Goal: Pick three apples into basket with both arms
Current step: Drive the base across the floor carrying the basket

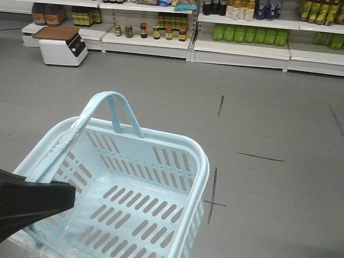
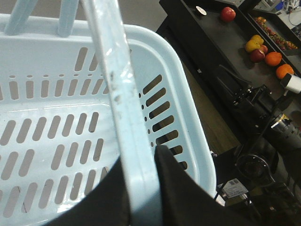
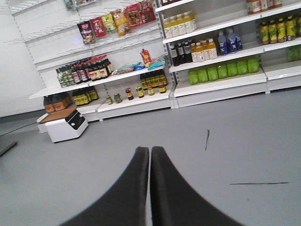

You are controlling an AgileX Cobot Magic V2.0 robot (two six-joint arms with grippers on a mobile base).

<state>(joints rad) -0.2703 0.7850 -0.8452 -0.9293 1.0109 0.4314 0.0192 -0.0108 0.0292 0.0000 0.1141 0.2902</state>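
Your left fingers (image 2: 183,193) clamp the basket (image 2: 188,108) by its handle at lower centre. Your right fingers (image 3: 136,188) sit pressed together, holding nothing, low in frame.

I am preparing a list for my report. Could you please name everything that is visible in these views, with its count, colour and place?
basket: one, pale blue, empty, in front of the robot, one handle raised
red apples: at least two, dark red, on the table, apart from each other
yellow apples: two, yellow, on the table beside a red apple
oranges: two, orange, on the table near the yellow apples
table: one, black, beside the basket
shelves: several, white, along the far wall, stocked with bottles and jars
green bottles: one row, green, on the bottom shelf
white box: one, white with a brown top, on the floor by the shelves
floor: grey, with dark marks
left end effector: one, black, closed on the basket handle
right end effector: one, black, closed, holding nothing
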